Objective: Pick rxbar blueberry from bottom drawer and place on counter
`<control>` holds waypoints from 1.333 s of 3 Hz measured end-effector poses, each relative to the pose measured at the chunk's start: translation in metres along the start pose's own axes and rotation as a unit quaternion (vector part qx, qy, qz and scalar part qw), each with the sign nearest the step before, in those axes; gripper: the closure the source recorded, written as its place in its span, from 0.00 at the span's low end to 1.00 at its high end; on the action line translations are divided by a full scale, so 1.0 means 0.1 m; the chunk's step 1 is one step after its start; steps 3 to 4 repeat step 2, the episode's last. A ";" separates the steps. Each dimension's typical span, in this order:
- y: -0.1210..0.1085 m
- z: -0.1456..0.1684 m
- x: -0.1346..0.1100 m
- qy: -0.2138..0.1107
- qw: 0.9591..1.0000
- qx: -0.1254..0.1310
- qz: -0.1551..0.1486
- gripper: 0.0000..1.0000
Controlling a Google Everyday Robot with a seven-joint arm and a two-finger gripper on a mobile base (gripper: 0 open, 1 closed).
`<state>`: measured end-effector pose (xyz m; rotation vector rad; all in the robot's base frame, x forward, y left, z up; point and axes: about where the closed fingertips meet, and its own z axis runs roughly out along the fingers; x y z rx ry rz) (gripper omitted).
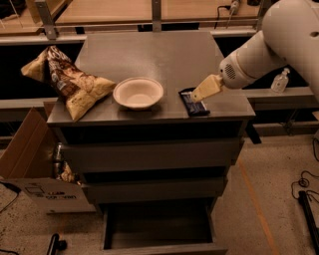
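The rxbar blueberry (195, 105), a small dark blue bar, lies flat on the counter (159, 55) near its front right corner, to the right of the white bowl. My gripper (199, 93) comes in from the right on the white arm, its tan tip just above the bar's far end. The bottom drawer (157, 226) stands pulled out at the foot of the cabinet, and its dark inner floor shows nothing in it.
A white bowl (138, 92) sits front centre on the counter. A crinkled tan chip bag (70, 82) lies at the left edge. A cardboard box (30, 164) stands on the floor to the left. A clear bottle (280, 81) is behind my arm. A pale wooden surface (124, 10) lies beyond.
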<state>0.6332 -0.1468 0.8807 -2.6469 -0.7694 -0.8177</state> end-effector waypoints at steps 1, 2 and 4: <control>0.07 -0.36 0.07 0.083 0.994 0.056 0.039 0.00; 0.16 -0.53 0.23 0.107 0.985 0.089 0.102 0.00; 0.16 -0.53 0.23 0.107 0.985 0.089 0.102 0.00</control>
